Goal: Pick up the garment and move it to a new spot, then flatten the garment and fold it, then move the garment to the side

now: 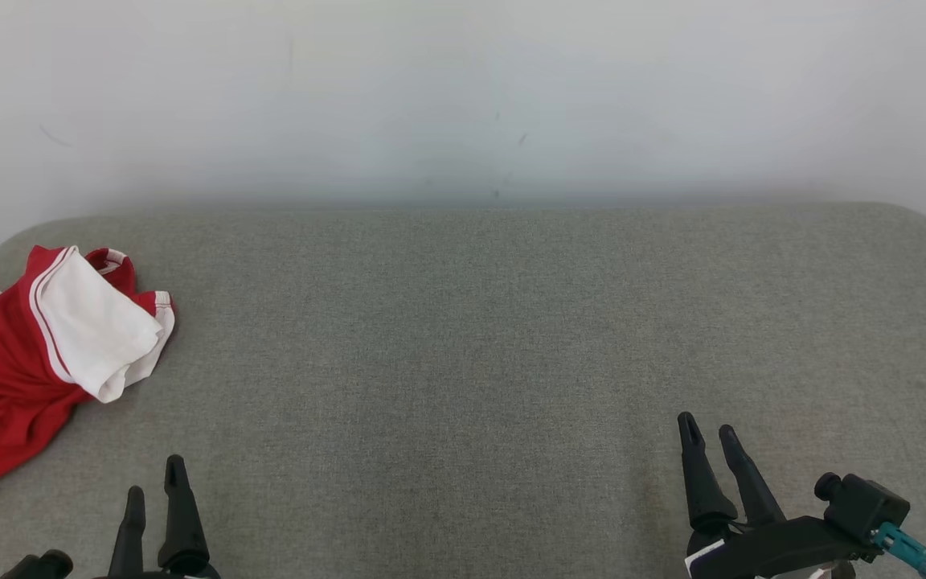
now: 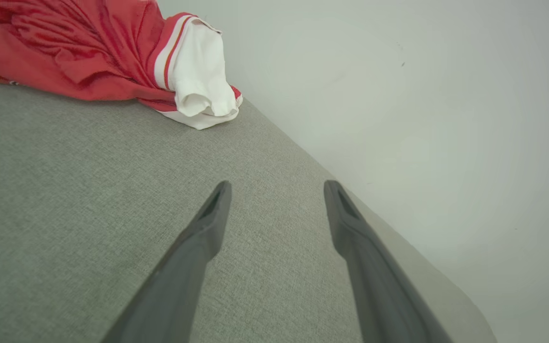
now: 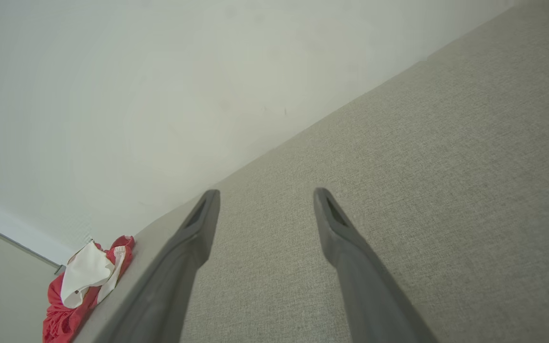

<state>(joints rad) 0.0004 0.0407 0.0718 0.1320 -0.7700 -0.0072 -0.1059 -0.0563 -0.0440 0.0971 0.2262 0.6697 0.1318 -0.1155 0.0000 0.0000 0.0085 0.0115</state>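
Progress first: from the head view we judge the task barely begun. The garment (image 1: 13, 362), red with a white sleeve (image 1: 97, 338) folded over it, lies crumpled on the grey worktop (image 1: 463, 338), partly cut off by that view's edge. It is not lifted, flattened or folded, so every step is left: the pick-up, the move, the flattening, the fold and the shift aside. The left fingers (image 1: 182, 515) stand near the garment, to its right and on our side of it, spread apart, holding nothing and clear of the cloth. The right fingers (image 1: 700, 474) are well apart from the garment, far to its right, also spread and empty.

From the left wrist view, the garment (image 2: 65, 52) lies beyond the open fingers (image 2: 193, 257), with the sleeve as its nearest part. Bare worktop runs between them, and we see nothing in the way. A pale wall (image 2: 422, 95) rises close behind the garment, which we think could crowd a reach from that side.

From the right wrist view, the garment (image 3: 79, 295) sits far beyond the open fingers (image 3: 350, 247), at the worktop's edge. We cannot tell whether it hangs over that edge. If it does, a loose pinch might let it slide off.
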